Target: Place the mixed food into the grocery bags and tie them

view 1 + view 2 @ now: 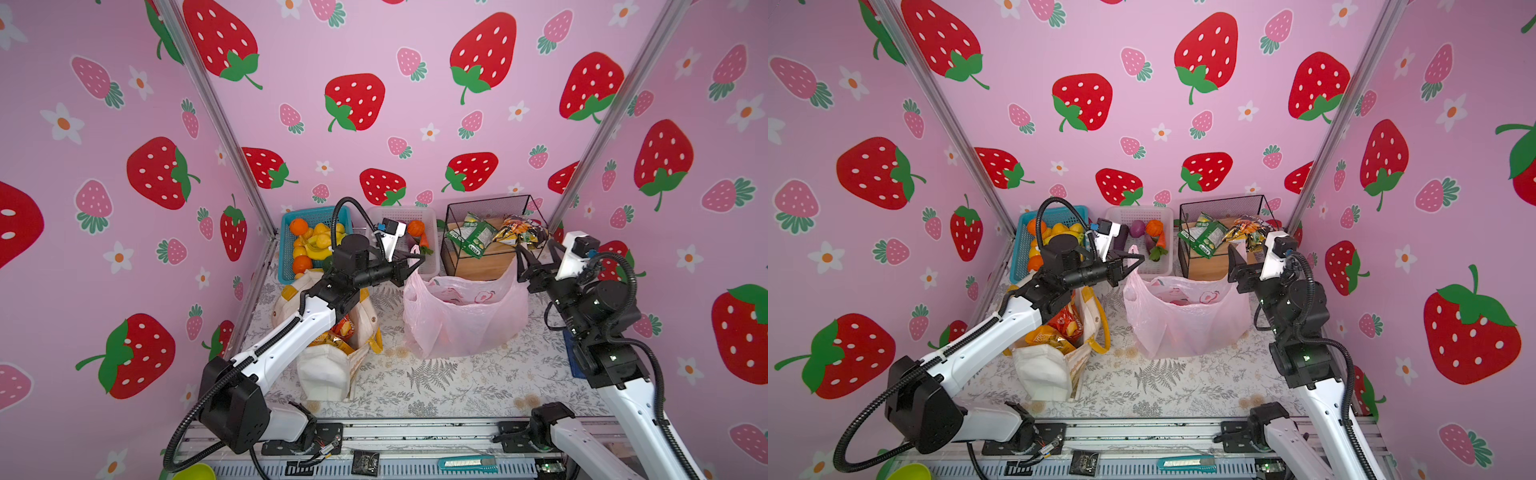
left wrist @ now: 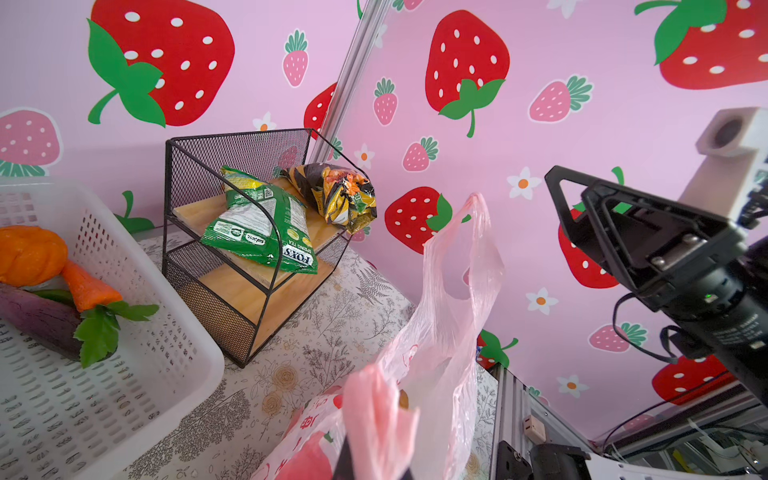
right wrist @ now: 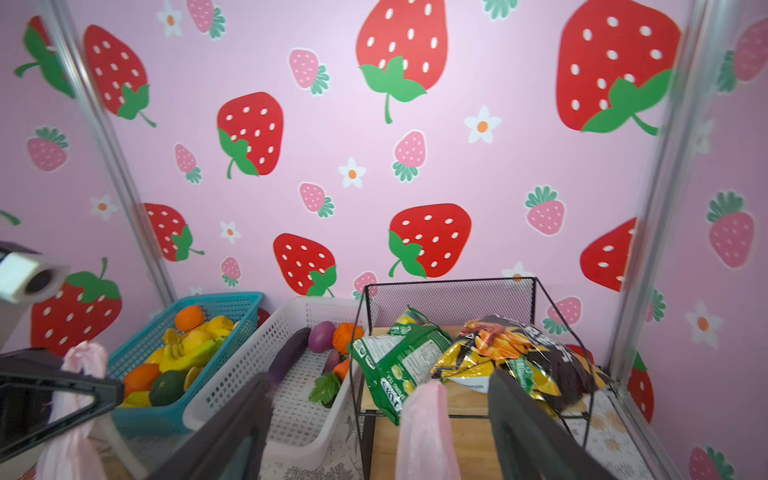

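The left gripper pinches 1 pink bag handle; right gripper gapes around the other, wire rack just behind.

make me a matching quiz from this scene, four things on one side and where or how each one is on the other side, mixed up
Things
1. left claw
2. right claw
3. carrot
4. canvas tote

Places and states
A. holds orange snack packets
B. open on either side of a handle of the pink bag
C. lies in the white basket
D. shut on the pink bag's other handle

Pairs: 1-D, 2-B, 3-C, 4-A
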Motion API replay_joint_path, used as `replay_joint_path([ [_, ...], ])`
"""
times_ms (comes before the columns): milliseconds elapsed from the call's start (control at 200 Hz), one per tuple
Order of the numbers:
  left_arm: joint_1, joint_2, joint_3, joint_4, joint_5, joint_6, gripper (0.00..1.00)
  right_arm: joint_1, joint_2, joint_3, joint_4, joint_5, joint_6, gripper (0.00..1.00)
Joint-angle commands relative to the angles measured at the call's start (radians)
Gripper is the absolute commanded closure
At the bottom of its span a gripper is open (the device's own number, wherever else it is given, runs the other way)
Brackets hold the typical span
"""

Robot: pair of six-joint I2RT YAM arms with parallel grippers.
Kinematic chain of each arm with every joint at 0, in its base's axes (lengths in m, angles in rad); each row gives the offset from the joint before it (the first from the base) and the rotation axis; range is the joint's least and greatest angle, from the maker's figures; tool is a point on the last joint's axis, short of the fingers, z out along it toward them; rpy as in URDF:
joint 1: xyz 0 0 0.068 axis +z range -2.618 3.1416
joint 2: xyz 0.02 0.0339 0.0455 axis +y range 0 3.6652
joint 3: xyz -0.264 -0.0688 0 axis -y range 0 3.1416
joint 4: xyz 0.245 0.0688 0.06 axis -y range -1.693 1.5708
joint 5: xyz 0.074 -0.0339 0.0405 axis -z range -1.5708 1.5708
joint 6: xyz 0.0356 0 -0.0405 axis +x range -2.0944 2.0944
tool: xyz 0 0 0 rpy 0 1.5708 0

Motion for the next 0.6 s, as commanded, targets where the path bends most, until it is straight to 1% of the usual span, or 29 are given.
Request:
replay_joint_path([
  [0,-0.004,0.010,0.052,0.004,-0.009,-0.009,1.00,0.111,0.038,0.040,0.008,-0.024,-0.094,0.16],
  [85,-0.006,0.010,0.053,0.000,-0.014,-0.007,1.00,0.228,0.083,0.052,0.008,-0.011,-0.159,0.15],
  [140,-0.006,0.010,0.053,-0.003,-0.017,-0.011,1.00,0.277,0.122,0.046,0.013,-0.050,-0.181,0.13],
  [160,-0.007,0.009,0.053,-0.003,-0.017,-0.012,1.00,0.288,0.135,0.042,0.019,-0.073,-0.185,0.12],
  [165,-0.007,0.009,0.053,-0.003,-0.017,-0.013,1.00,0.291,0.143,0.040,0.023,-0.097,-0.186,0.11],
  [195,-0.009,0.007,0.053,-0.003,-0.017,-0.014,1.00,0.294,0.149,0.029,0.036,-0.155,-0.190,0.09],
  [210,-0.011,0.007,0.054,-0.003,-0.016,-0.014,1.00,0.294,0.188,0.020,0.046,-0.200,-0.191,0.06],
  [235,-0.013,0.006,0.053,-0.002,-0.018,-0.014,1.00,0.294,0.206,0.005,0.068,-0.247,-0.186,0.04],
  [325,-0.024,-0.002,0.054,-0.010,-0.016,-0.004,1.00,0.295,0.259,-0.046,0.140,-0.380,-0.199,0.00],
  [360,-0.024,-0.005,0.055,-0.016,-0.015,-0.002,1.00,0.295,0.285,-0.050,0.151,-0.428,-0.214,0.00],
  [475,-0.025,-0.012,0.053,-0.025,-0.013,0.006,1.00,0.293,0.375,-0.042,0.155,-0.533,-0.284,0.00],
  [595,-0.027,-0.021,0.048,-0.024,-0.011,0.008,1.00,0.279,0.466,-0.015,0.166,-0.591,-0.324,0.00],
])
